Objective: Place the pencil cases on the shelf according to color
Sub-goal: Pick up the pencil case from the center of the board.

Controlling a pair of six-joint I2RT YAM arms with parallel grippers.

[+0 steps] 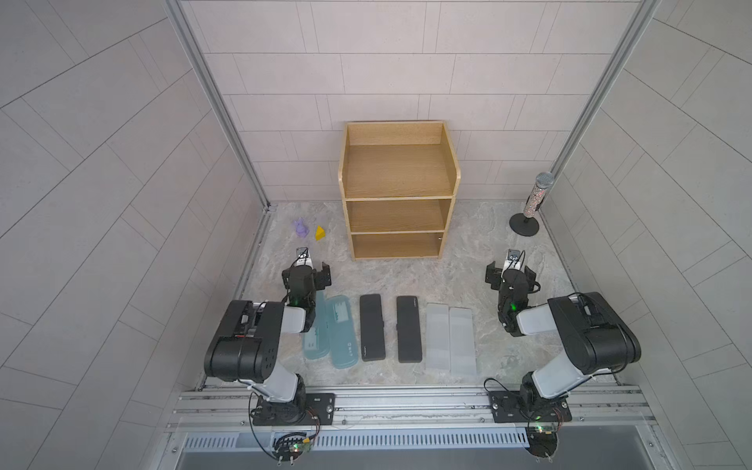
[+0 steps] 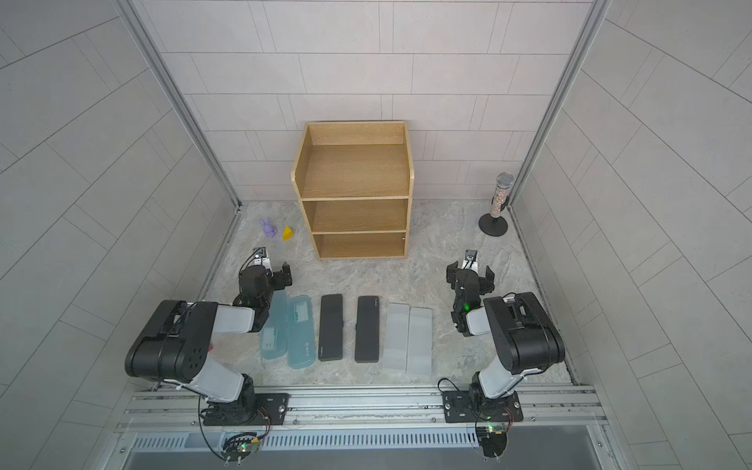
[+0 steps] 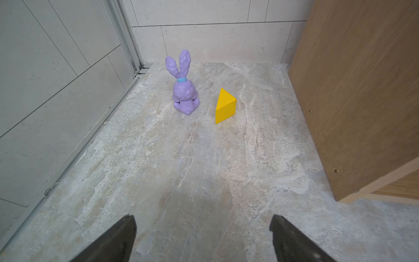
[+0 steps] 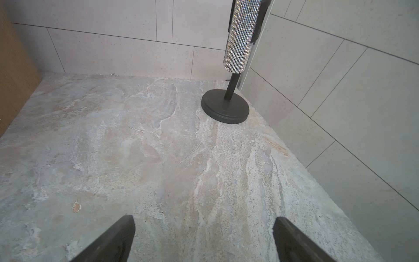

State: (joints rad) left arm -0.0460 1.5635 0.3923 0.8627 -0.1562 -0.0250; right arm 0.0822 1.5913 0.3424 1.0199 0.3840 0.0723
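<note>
Six pencil cases [image 1: 372,327] in a row on the table [image 1: 460,276] — teal, black, white pairs — shelf [image 1: 396,171] behind, left gripper [image 3: 203,226] and right gripper [image 4: 204,226], jaws spread wide

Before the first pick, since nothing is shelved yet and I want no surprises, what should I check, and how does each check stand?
1. The shelf has bare tiers: ok.
2. All six cases lie flat, paired by color, teal cases, black cases, white cases: ok.
3. The left gripper has open jaws, holding nothing: ok.
4. The right gripper has open jaws, holding nothing: ok.
5. The leftmost teal case is in full view: not ok, the left arm hides part of it.
6. Room for a jaw between the white cases: not ok, no gap shows.
</note>
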